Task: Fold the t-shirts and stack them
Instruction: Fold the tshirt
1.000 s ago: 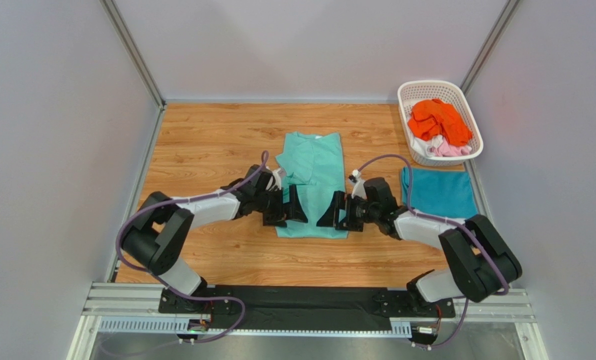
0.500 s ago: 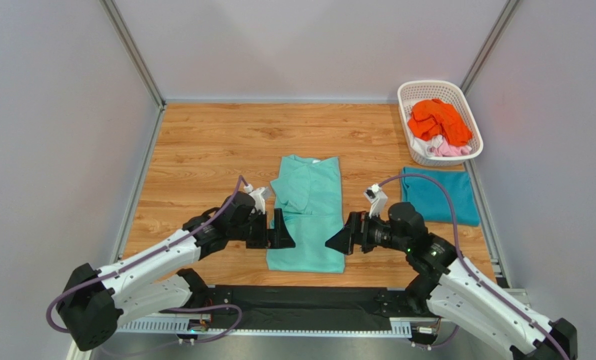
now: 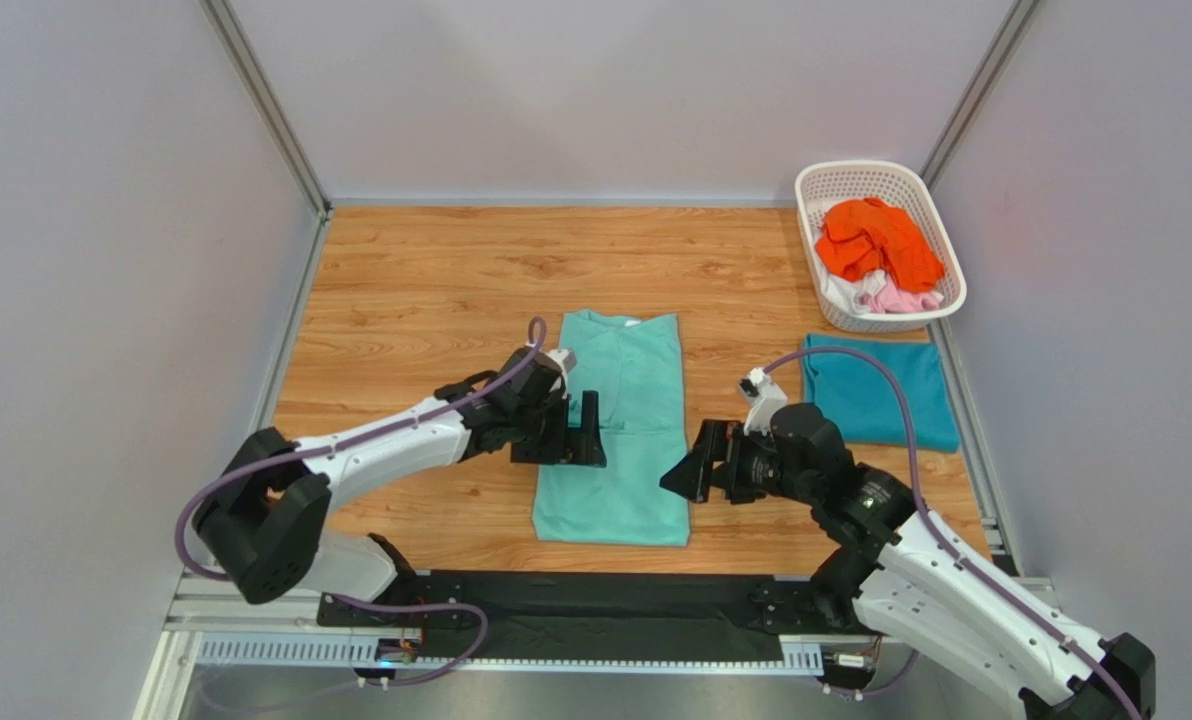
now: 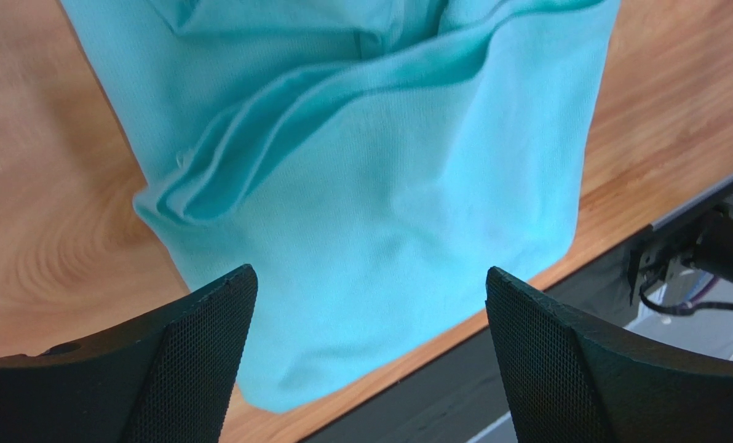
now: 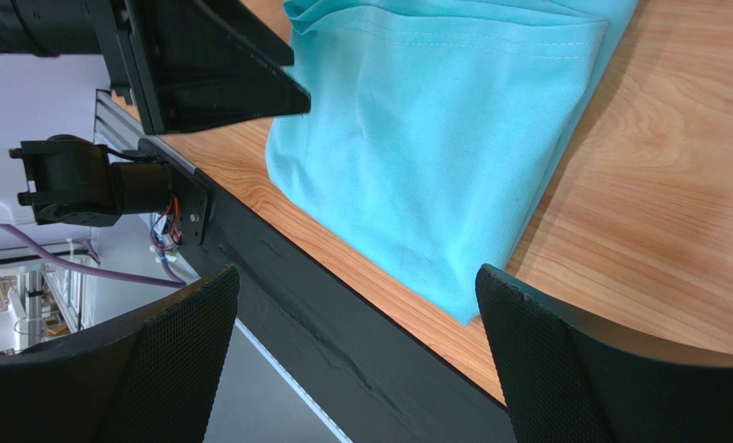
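In white lattice basket, far right corner: orange tee heaped over pink tee. Mid-surface, mint green tee folded to a long strip, collar pointing away, hem folded up to the middle. Just beside basket, folded teal tee. Left hand and right hand flanking the strip, both wide open, gripping nothing.
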You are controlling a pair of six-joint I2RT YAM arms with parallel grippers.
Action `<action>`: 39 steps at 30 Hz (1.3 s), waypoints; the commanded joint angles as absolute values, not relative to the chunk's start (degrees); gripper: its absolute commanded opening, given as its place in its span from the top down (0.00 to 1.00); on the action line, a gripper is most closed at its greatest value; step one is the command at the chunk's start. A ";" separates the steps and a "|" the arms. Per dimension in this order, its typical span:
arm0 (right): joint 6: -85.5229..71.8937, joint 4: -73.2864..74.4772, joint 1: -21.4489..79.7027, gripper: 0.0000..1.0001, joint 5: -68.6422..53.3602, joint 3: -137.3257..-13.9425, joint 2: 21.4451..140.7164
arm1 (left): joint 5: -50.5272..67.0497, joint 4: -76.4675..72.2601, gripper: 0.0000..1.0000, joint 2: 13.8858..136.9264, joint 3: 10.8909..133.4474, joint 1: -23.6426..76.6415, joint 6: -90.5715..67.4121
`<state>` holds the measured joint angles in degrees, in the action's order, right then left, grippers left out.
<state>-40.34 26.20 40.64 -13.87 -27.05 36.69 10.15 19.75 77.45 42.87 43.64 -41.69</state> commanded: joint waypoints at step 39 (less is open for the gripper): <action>-33.05 25.58 40.87 0.00 -11.77 -26.72 37.97 | 10.99 27.95 0.00 58.29 36.95 37.79 -43.05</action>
<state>-35.11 29.58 40.64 -8.91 -26.98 37.76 11.25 25.39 61.80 41.80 36.75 -39.09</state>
